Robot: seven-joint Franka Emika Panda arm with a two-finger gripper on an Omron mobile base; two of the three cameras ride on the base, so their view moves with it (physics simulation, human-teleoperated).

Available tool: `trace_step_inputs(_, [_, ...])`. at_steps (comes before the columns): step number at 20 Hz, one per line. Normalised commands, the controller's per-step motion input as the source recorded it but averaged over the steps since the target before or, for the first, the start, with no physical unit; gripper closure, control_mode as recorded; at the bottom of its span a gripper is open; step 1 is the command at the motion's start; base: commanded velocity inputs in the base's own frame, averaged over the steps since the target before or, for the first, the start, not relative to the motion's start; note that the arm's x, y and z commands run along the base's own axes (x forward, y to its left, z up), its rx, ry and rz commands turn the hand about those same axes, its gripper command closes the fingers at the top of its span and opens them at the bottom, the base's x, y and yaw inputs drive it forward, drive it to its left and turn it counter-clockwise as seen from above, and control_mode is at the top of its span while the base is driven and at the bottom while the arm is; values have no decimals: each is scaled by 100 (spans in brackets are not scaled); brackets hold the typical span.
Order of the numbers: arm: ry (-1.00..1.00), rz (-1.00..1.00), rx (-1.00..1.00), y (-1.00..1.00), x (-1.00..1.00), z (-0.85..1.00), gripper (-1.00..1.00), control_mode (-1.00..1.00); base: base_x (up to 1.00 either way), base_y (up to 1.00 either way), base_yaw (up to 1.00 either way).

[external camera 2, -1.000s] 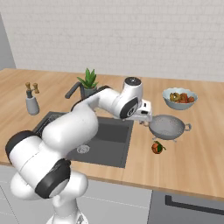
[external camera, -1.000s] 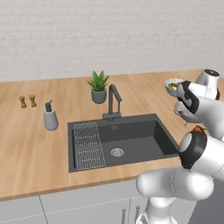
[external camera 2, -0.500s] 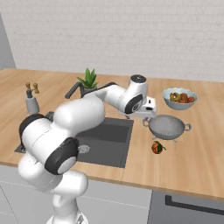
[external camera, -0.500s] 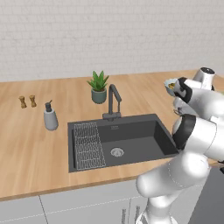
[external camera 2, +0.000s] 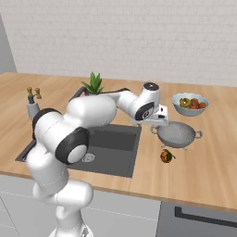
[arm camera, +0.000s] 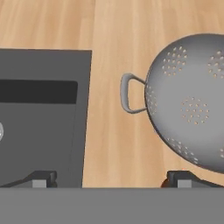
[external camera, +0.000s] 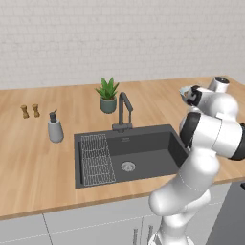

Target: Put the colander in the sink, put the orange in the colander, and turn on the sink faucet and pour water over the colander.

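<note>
The silver colander (external camera 2: pixel 178 134) stands upright on the wooden counter right of the sink (external camera 2: pixel 111 139), and its left handle (arm camera: pixel 128 94) faces the basin. The orange (external camera 2: pixel 167 156) lies on the counter just in front of the colander. My gripper (external camera 2: pixel 155 128) hangs open over the counter strip between the sink edge and the colander's left handle, holding nothing. In the hand view the open gripper (arm camera: pixel 111 179) has the colander (arm camera: pixel 192 105) on the right and the sink (arm camera: pixel 39 113) on the left. The faucet (external camera: pixel 123 111) stands behind the basin with no water running.
A pale blue-grey fruit bowl (external camera 2: pixel 190 103) sits behind the colander. A wire rack (external camera: pixel 95 158) lies in the sink's left part. A potted plant (external camera: pixel 108 94), a soap dispenser (external camera: pixel 55 128) and two small shakers (external camera: pixel 29 111) stand on the counter behind and left of the sink.
The arm's elbow has swung over the sink while the hand shifted slightly down toward the colander's left handle. The gripper stayed open; colander and orange have not moved.
</note>
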Motion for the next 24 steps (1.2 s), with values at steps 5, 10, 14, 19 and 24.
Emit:
trace_step_inputs(5, [0, 0, 0, -5, 23, -28, -100, -100, 0, 0, 0])
trace_step_inputs(10, [0, 0, 0, -11, 15, -17, -100, -100, 0, 0, 0])
trace_step_inputs(14, [0, 0, 0, -3, 13, -9, -100, -100, 0, 0, 0])
trace_step_inputs(19, [0, 0, 0, -5, 12, -14, -100, -100, 0, 0, 0])
trace_step_inputs(24, [0, 0, 0, -3, 2, -19, -100, -100, 0, 0, 0])
